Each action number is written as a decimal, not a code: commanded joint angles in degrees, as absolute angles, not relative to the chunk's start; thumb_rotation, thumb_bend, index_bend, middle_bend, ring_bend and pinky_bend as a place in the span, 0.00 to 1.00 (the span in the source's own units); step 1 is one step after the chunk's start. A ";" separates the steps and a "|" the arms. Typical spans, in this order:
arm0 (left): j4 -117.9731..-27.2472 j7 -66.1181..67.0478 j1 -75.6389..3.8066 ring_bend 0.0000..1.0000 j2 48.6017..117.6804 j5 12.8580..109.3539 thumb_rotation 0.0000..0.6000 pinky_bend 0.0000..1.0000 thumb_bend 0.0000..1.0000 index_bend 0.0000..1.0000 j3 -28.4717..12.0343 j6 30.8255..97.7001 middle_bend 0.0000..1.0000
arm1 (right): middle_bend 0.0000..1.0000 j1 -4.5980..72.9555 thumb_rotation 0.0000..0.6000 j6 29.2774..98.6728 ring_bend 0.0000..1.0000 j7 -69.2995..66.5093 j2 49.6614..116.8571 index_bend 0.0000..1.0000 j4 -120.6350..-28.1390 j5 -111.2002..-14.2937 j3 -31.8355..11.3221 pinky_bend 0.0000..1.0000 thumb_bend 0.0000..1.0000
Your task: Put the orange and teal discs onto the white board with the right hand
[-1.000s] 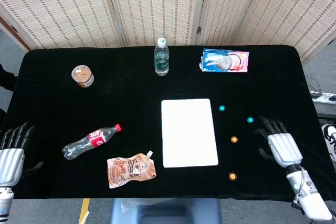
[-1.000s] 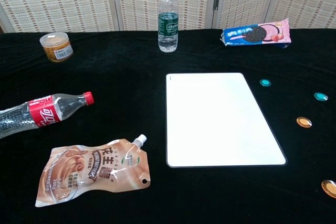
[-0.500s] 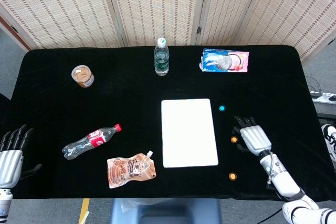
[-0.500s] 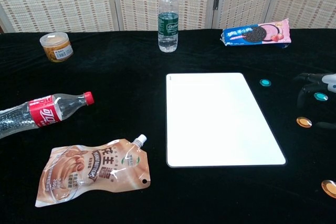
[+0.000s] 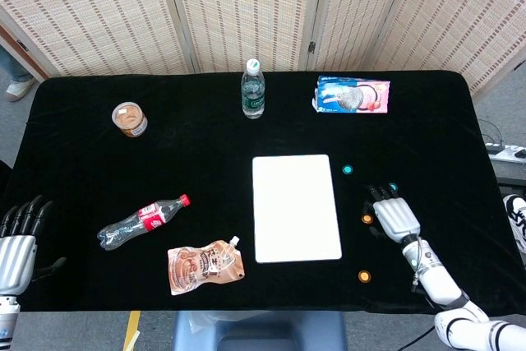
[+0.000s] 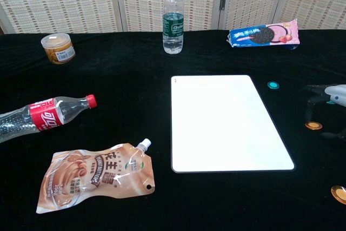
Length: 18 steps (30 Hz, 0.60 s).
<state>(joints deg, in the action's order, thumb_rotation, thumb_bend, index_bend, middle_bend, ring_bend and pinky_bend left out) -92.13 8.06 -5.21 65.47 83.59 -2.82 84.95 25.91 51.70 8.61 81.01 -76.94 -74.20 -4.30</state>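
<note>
Discs: none on the white board [image 5: 296,207] yet. We see the right hand [image 5: 395,214], fingers apart and empty, above one orange disc [image 5: 366,219].

Both hands same build: right hand [image 5: 396,217] has a ribbed silver-white back plate and black fingers [image 5: 376,195]. Behind it a white forearm with a small green and red spot near the wrist. Left hand [image 5: 17,244], off the table's near-left corner, shows matching silver ribbed plate, dark fingers.
</note>
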 commanded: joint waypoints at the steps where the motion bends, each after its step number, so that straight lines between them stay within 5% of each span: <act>1: -92.08 7.97 -5.18 0.00 65.44 83.57 1.00 0.00 0.16 0.00 -2.80 84.93 0.00 | 0.08 26.13 1.00 51.74 0.01 8.48 81.37 0.43 -76.34 -74.01 -4.27 0.00 0.38; 18: -91.59 7.60 -5.00 0.00 65.53 83.11 1.00 0.00 0.16 0.00 -2.66 84.54 0.00 | 0.10 27.01 1.00 51.41 0.03 8.52 82.91 0.47 -74.52 -73.01 -3.85 0.00 0.38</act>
